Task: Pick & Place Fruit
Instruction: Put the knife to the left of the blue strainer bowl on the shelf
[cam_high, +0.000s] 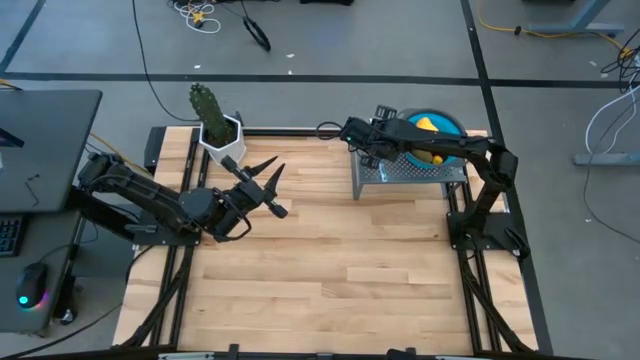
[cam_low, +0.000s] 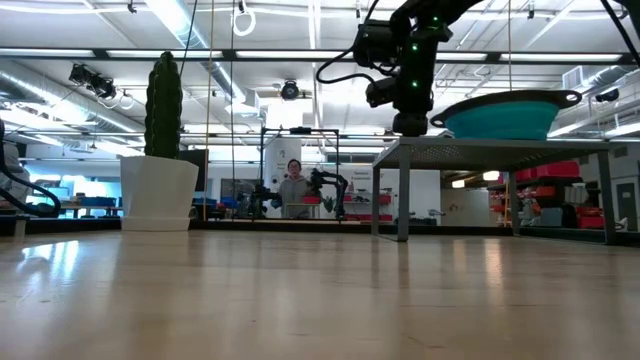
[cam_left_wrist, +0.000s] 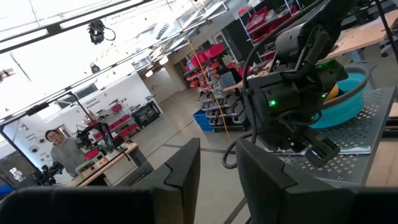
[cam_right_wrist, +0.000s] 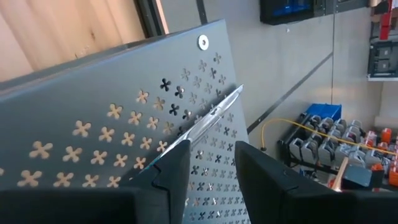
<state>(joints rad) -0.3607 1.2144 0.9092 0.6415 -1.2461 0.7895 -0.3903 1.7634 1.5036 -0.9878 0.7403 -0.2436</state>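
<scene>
Yellow fruit (cam_high: 425, 125) lies in a teal bowl (cam_high: 452, 124) on a grey perforated rack (cam_high: 400, 175) at the table's far right. My right gripper (cam_right_wrist: 211, 168) slants down over the rack's left end, fingers apart. A silver-bladed knife (cam_right_wrist: 214, 115) lies flat on the rack and runs under one finger (cam_right_wrist: 171, 171). My left gripper (cam_high: 275, 188) hovers open and roughly level above the table, left of centre, pointing toward the rack, with nothing between its fingers (cam_left_wrist: 183, 171). My right gripper stands over the near end of the knife's blade (cam_right_wrist: 186, 138). The finger hides that spot, so I cannot tell whether it touches the knife. The knife lies flat on the rack, its tip pointing away from the fingers.
A green cactus (cam_high: 207, 105) in a white pot (cam_high: 222, 138) stands at the far left, close behind my left gripper. The wooden tabletop (cam_high: 340, 270) stretches from the middle to the near edge. A person (cam_low: 293, 185) is in the room beyond the table.
</scene>
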